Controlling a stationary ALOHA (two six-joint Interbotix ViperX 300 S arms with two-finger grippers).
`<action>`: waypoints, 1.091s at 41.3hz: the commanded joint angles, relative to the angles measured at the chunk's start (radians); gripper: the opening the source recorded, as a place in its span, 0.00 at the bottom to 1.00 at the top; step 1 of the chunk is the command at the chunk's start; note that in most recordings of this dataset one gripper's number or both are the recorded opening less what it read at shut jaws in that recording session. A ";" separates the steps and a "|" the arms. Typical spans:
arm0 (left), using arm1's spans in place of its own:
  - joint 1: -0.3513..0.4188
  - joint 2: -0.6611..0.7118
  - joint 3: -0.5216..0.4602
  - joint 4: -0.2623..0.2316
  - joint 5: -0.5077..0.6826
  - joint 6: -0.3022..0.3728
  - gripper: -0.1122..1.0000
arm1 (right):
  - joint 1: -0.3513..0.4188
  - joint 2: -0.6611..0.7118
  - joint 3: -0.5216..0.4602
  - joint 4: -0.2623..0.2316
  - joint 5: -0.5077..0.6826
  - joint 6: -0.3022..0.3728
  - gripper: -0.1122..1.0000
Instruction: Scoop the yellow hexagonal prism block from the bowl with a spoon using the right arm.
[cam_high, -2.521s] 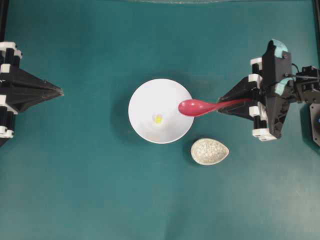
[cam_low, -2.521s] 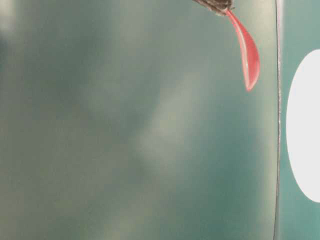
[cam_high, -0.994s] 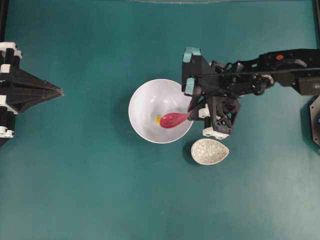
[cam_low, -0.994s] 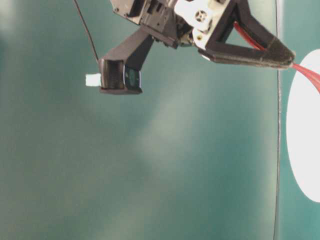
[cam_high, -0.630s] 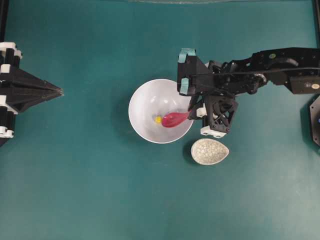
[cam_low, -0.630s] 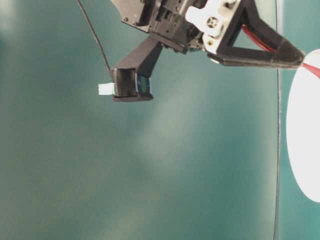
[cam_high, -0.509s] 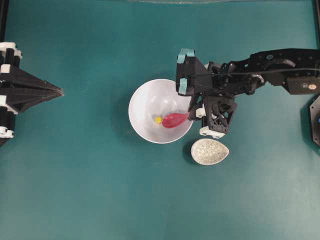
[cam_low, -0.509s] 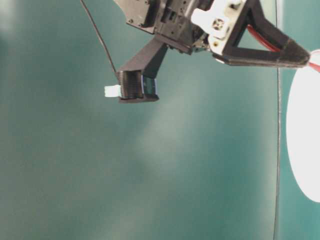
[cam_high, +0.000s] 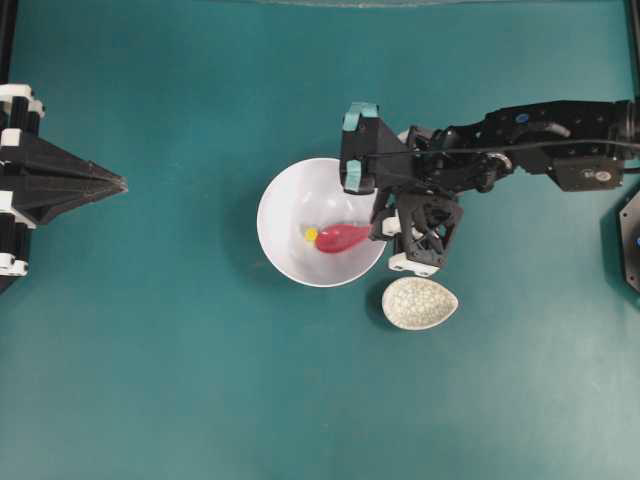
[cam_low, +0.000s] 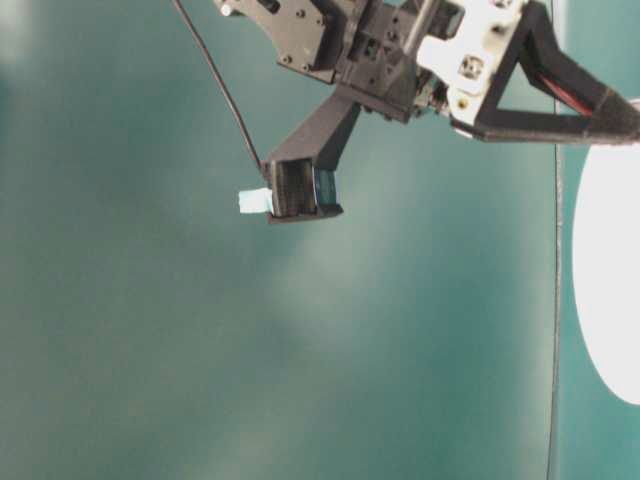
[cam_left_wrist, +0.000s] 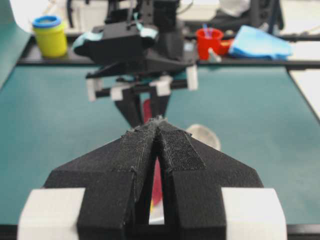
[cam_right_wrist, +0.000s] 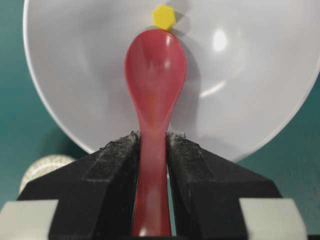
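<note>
The yellow block lies inside the white bowl, near the top centre of the right wrist view, and the tip of the red spoon touches or nearly touches its lower edge. In the overhead view the block sits a little left of the bowl's middle, with the spoon's scoop just to its right, hollow side up. The bowl stands near the centre of the teal surface.

The spoon's handle runs back over the bowl's near rim into the right claw, whose two black padded fingers press on either side of it, holding it firmly. Overhead, this claw reaches in from the right of the frame and hangs over the bowl's right rim.

A small speckled spoon rest lies on the surface just below and to the right of the bowl, apart from it.

The left claw sits at the far left edge of the overhead view, well away from the bowl. In its own wrist view its tips meet, holding nothing.
</note>
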 joint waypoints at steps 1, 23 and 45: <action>0.000 0.005 -0.029 0.002 -0.003 0.002 0.10 | -0.002 -0.008 -0.035 -0.002 -0.018 0.000 0.33; 0.000 0.005 -0.029 0.002 -0.003 0.002 0.10 | -0.002 0.034 -0.051 -0.002 -0.112 0.003 0.33; 0.000 0.005 -0.031 0.003 -0.011 0.002 0.10 | -0.002 0.031 -0.048 0.003 -0.253 0.003 0.33</action>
